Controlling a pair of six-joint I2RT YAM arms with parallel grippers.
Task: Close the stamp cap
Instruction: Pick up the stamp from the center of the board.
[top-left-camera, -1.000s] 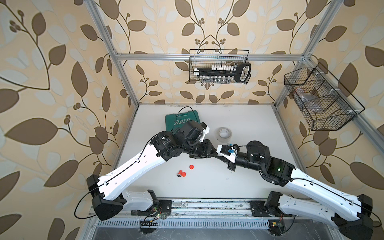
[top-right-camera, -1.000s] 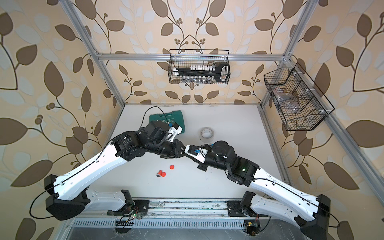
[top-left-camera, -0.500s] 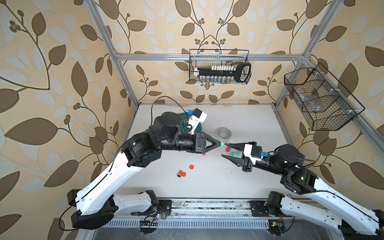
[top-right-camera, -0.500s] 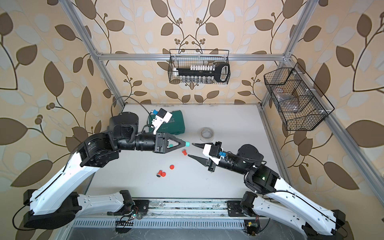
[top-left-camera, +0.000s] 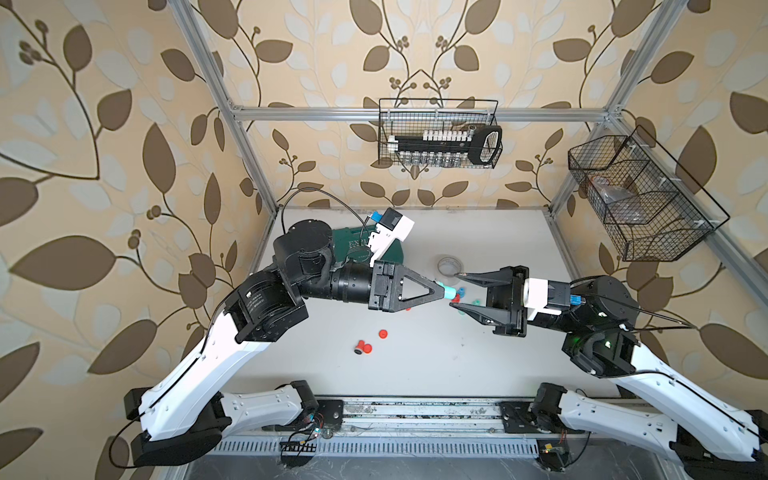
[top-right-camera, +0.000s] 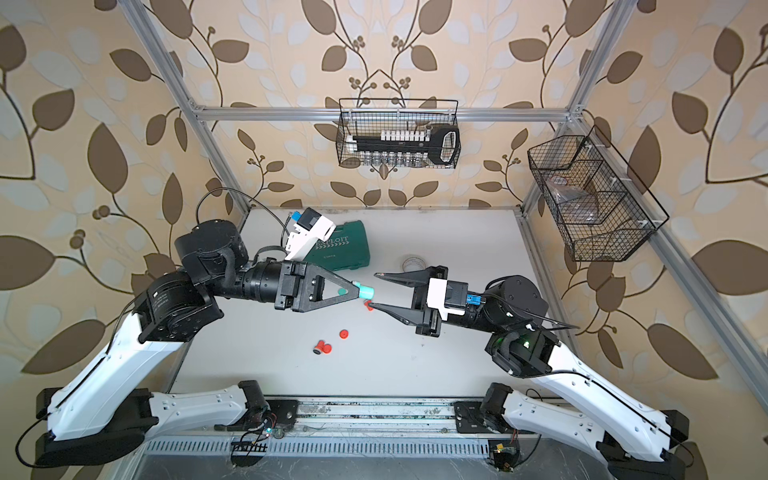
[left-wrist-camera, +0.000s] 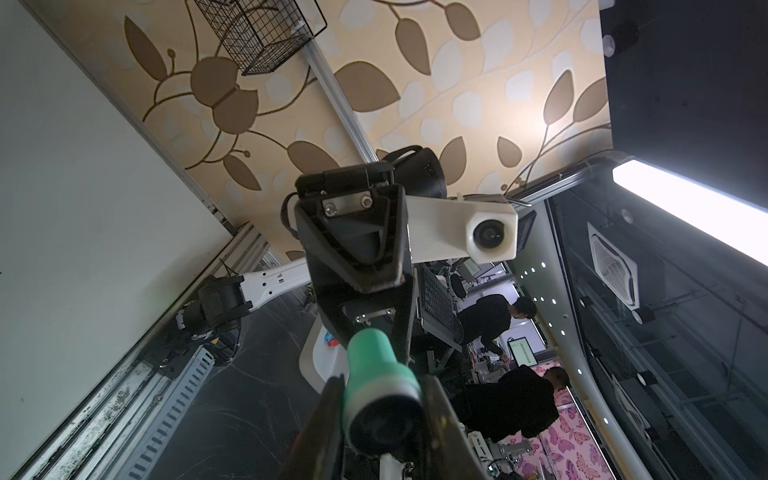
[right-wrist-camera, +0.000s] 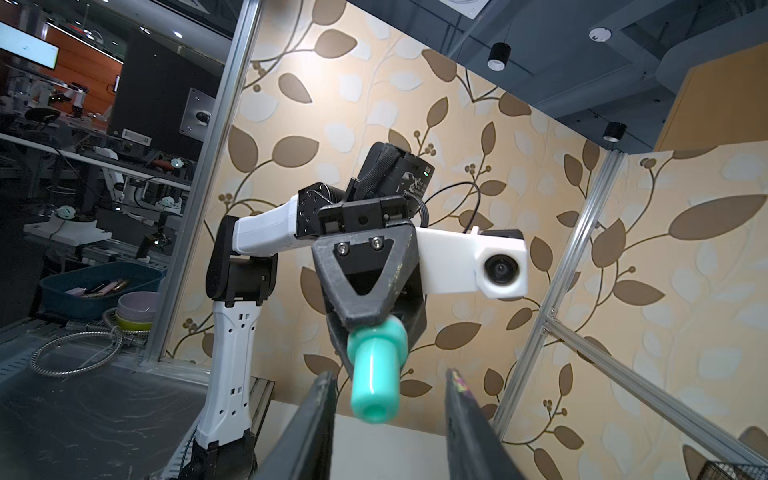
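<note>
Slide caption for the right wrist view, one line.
Left pincer grips a teal stamp, pointing it at the open right pincer.

Teal stamp (top-left-camera: 449, 292) held aloft
It lies level above the counter (top-left-camera: 415, 365), wide end pinched in the left pincer (top-left-camera: 441, 291), narrow end pointing outward.

Crowded in the middle, roomy at the front

The stamp (top-left-camera: 449, 292) held out by the left gripper (top-left-camera: 440, 291) sits at the mouth of the right gripper (top-left-camera: 456, 289), whose jaws are spread, so nothing but the stamp passes between the arms. The tape roll (top-left-camera: 450, 264) and green case (top-left-camera: 353, 249) block the back. Past the loose red caps (top-left-camera: 382, 333), bare table (top-left-camera: 436, 365) toward the rail gives room.
</note>
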